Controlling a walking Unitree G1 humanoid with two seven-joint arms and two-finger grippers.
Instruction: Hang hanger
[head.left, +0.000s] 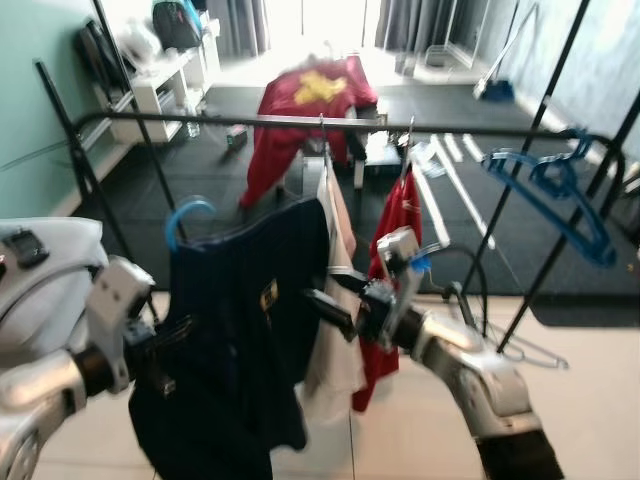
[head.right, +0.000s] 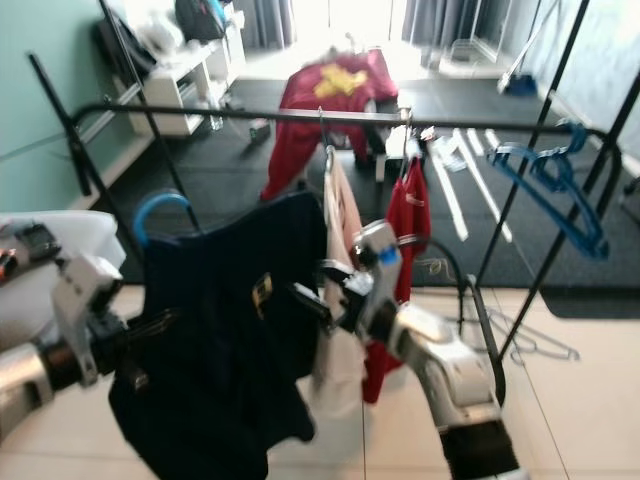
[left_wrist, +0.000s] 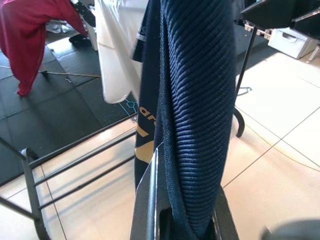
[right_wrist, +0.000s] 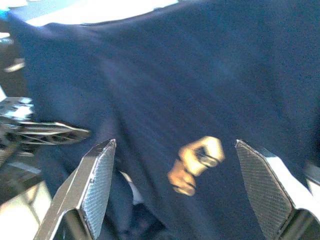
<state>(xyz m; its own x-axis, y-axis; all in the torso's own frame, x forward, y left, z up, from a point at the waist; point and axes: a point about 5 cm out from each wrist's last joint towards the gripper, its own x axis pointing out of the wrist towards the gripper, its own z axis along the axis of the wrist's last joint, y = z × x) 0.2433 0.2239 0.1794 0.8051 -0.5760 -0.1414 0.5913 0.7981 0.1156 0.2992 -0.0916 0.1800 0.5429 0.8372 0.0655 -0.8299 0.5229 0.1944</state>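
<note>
A navy shirt (head.left: 250, 330) with a gold logo hangs on a blue hanger, whose hook (head.left: 188, 215) stands below the black rack rail (head.left: 250, 120) and apart from it. My left gripper (head.left: 155, 350) is shut on the shirt's lower left side; in the left wrist view the ribbed navy fabric (left_wrist: 195, 115) runs between its fingers (left_wrist: 145, 210). My right gripper (head.left: 330, 308) is open at the shirt's right edge. In the right wrist view its fingers (right_wrist: 97, 175) stand wide apart in front of the logo (right_wrist: 197, 162).
A white garment (head.left: 335, 290) and a red garment (head.left: 400, 230) hang on the rail beside the shirt. Blue hangers (head.left: 555, 190) hang at the rail's right end. A wire hanger (head.left: 530, 350) lies on the floor. Red cloth (head.left: 310, 100) drapes furniture behind.
</note>
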